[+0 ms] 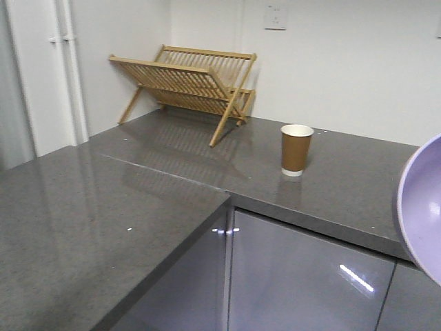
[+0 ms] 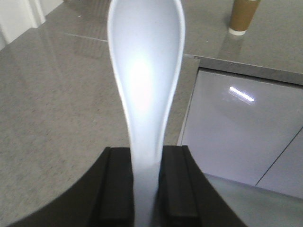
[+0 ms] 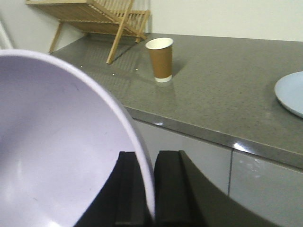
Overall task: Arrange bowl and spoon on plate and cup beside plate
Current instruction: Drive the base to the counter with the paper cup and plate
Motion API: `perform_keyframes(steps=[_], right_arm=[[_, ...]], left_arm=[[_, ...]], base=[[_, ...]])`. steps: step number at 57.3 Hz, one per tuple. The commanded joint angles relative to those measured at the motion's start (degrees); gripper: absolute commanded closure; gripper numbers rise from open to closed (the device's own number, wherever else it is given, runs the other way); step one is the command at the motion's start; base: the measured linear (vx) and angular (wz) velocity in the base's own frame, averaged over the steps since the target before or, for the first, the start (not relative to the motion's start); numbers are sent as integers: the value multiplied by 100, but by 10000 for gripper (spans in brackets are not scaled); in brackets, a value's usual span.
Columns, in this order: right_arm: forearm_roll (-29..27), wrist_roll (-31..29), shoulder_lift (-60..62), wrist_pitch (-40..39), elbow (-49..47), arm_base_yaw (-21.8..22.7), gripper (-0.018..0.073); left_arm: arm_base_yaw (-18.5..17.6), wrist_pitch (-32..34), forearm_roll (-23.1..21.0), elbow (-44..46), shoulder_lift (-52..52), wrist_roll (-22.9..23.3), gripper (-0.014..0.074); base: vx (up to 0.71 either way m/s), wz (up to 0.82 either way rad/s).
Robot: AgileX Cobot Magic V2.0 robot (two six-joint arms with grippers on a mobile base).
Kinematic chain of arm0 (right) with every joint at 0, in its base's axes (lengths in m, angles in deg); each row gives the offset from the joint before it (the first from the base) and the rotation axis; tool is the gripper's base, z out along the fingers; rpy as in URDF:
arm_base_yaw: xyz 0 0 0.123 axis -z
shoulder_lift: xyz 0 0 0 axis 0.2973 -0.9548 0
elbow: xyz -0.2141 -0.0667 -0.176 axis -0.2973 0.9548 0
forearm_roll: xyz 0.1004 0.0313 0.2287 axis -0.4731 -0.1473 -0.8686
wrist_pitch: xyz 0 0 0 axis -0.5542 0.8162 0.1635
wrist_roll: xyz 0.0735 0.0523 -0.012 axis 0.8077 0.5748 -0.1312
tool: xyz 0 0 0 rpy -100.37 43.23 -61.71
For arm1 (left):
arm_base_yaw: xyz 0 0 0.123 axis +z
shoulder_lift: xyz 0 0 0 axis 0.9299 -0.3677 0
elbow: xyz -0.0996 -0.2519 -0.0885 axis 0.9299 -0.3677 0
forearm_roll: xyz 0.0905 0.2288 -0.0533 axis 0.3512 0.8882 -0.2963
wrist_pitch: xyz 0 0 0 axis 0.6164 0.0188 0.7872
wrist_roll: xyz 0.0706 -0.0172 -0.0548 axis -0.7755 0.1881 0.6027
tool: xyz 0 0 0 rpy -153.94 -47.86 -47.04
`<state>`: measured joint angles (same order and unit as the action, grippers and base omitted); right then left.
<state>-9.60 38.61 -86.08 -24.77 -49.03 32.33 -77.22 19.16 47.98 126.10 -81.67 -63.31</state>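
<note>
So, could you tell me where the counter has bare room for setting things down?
The near-left counter, in front of the wooden rack, is wide open. So is the stretch between the cup and the plate. Only the rack's back corner is crowded.

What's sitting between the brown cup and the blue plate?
Nothing. In the right wrist view, only bare grey countertop lies between the cup and the plate.
</note>
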Motion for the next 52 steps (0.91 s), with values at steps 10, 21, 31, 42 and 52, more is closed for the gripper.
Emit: perform_keyframes(steps=[10, 21, 31, 42, 52], right_arm=[[-145, -58, 5, -466, -175, 13, 571], [-145, -58, 5, -466, -175, 13, 571], [-145, -58, 5, -466, -175, 13, 571], [-150, -58, 5, -466, -175, 13, 571], [-145, -58, 5, -466, -175, 13, 571]], left_arm=[[-26, 403, -98, 191, 77, 11, 599], [-26, 403, -98, 191, 77, 11, 599], [-26, 403, -98, 191, 77, 11, 599], [-26, 403, -98, 191, 77, 11, 599], [-26, 403, -98, 191, 77, 11, 599]], base=[[20, -55], [24, -55], [27, -50], [29, -44], [31, -34]])
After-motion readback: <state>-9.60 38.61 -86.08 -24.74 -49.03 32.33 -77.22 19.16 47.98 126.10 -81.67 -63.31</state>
